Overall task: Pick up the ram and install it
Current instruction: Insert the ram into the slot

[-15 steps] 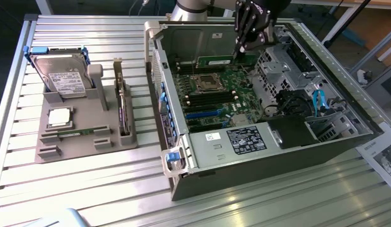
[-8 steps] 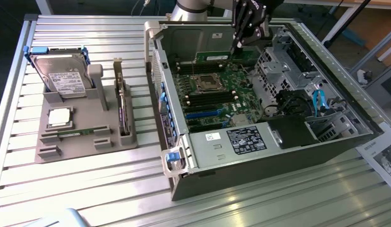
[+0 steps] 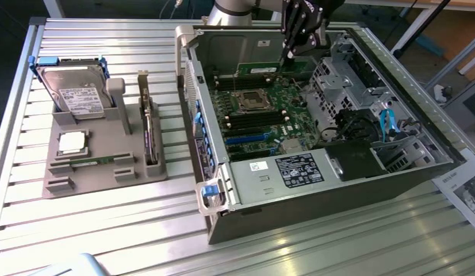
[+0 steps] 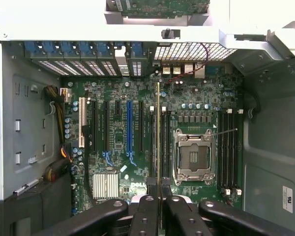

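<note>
- The gripper (image 3: 288, 56) hung inside the open computer case (image 3: 222, 221), its jaws drawn narrow and clamped on the ram (image 3: 264, 69).
- In the exterior view we saw the ram as a slim green stick held on edge, long side level, above the far end of the motherboard (image 3: 287, 123) and clear of the desk (image 3: 107, 230).
- In the wrist view the ram (image 4: 159, 132) appeared edge-on as a thin line running out from between the fingertips (image 4: 151, 183) of the gripper (image 4: 159, 189).
- That line lay along the bank of dark memory slots (image 4: 164, 142) just beside the processor socket (image 4: 193, 155), on the side facing the expansion slots.
- We judged the pick-up done and the install step in hand, with the stick carried over the board and lined up with the slots.
- We could not tell whether its lower edge touched a slot or hung above one.
- In our judgement, seating called for the stick to sit square over a single slot, parallel to it along its whole length, with the notch matched and the end latches open, then a straight, even press.
- The grey holder (image 3: 99, 167) with the hard drive (image 3: 75, 89) stood well apart on the desk, toward the exterior view's left.
</note>
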{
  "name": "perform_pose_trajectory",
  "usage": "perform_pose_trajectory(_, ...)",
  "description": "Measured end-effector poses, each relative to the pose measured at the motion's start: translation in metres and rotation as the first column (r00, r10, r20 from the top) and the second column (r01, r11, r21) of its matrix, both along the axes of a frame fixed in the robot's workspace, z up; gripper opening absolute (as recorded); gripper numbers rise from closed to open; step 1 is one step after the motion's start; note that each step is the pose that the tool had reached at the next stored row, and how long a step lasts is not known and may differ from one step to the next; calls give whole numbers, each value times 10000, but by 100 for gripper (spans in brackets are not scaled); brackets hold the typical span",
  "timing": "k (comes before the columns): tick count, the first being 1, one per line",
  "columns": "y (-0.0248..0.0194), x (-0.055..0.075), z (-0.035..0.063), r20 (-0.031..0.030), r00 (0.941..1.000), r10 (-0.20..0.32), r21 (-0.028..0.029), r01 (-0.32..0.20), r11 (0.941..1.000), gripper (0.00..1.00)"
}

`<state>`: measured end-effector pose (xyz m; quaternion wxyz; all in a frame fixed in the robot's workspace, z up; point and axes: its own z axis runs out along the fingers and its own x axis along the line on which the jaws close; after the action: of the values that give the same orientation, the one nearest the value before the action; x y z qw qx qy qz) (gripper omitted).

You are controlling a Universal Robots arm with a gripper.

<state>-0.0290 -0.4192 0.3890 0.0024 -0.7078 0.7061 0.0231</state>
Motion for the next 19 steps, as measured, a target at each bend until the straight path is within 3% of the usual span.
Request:
perform_pose_trajectory(15, 0, 1, -1, -5, 10000, 0, -2, 0, 10000, 12)
perform_pose_trajectory(19, 0, 0, -70, -5, 10000, -1, 28, 1, 10000, 12)
